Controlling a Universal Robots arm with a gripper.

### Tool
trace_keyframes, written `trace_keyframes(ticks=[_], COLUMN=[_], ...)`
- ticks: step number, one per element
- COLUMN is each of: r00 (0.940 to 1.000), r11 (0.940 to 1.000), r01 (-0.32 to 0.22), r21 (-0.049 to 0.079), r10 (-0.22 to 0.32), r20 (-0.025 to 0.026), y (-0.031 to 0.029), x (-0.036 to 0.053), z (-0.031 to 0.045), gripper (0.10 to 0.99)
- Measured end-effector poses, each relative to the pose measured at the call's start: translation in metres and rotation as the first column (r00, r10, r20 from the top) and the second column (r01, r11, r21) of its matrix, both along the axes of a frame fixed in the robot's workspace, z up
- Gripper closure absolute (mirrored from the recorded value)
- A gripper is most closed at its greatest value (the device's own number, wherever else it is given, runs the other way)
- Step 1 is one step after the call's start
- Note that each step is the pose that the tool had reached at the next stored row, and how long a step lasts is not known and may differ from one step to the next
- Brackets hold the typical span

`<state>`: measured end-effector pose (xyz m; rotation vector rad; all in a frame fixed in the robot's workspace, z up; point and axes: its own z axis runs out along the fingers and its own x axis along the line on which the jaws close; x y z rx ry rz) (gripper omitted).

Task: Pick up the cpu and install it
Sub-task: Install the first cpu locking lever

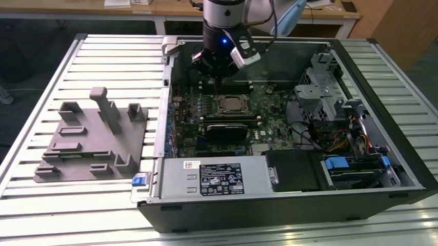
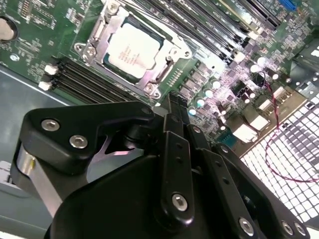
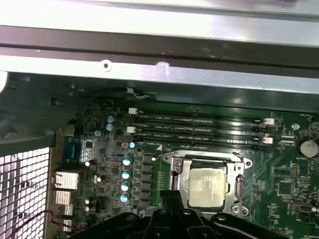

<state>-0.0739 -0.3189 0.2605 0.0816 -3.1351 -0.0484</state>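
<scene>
Fixture (image 1: 92, 138), grey, one: on the slatted counter (image 1: 41, 215) at the exterior view's left, well apart from the work, a thin green board standing in its long slot.

Case (image 1: 287, 205), black, one: lies open on its side beside the fixture, with the board (image 1: 274, 128) facing up.

Pincer (image 1: 217, 84), one, on the only arm: hangs over the board's far part, inside the case. In both wrist views the tips (image 2: 174, 102) (image 3: 169, 195) meet in one narrow dark block. Judged closed, with nothing held.

Cpu (image 1: 231, 104), one: silvery square, flat in the socket (image 1: 247, 106), ringed by the metal frame and not in the pincer. In the exterior view it sits below the pincer tips and slightly to the exterior view's right, near but apart from them. In the second wrist view the cpu (image 2: 133, 50) lies just ahead of the tips with a strip of board between. The first wrist view shows the cpu (image 3: 208, 186) just beside the tips. Being square, it has no long axis. Its edges run parallel to the memory slots.

Memory slots (image 3: 199, 132), four as far as they can be counted: long, dark and side by side, just beside the socket.

Coin cell (image 3: 306, 148), one: on the board past the slot ends.

Silver box (image 1: 215, 177) with a white label, one: at the case's near edge.

Drive cage (image 1: 329, 97), one: at the exterior view's right, with cables below it.
</scene>
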Motion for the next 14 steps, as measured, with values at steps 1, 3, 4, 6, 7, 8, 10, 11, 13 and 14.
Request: trace_keyframes(ticks=[1,3,4,6,7,8,10,11,13,14], r00=[1.0,1.0,1.0,1.0,1.0,1.0,1.0,1.0,1.0,1.0], r11=[1.0,1.0,1.0,1.0,1.0,1.0,1.0,1.0,1.0,1.0], r01=[0.0,0.0,0.0,0.0,0.0,0.0,0.0,0.0,0.0,0.0], r21=[0.0,0.0,0.0,0.0,0.0,0.001,0.002,0.003,0.004,0.004], r10=[0.0,0.0,0.0,0.0,0.0,0.0,0.0,0.0,0.0,0.0], r20=[-0.0001,0.0,-0.0001,-0.0001,-0.0001,-0.0001,-0.0001,0.0002,0.0,0.0], y=[0.0,0.0004,0.0009,0.0024,0.003,0.0038,0.0047,0.0051,0.0066,0.008], x=[-0.0016,-0.0051,-0.0069,-0.01,-0.0119,-0.0134,-0.0182,-0.0203,-0.0229,-0.0235], z=[-0.0002,-0.0007,-0.0008,-0.0012,-0.0014,-0.0016,-0.0019,-0.0022,-0.0026,-0.0028], gripper=[0.98,0.98,0.98,0.98,0.98,0.98,0.98,0.98,0.98,0.98])
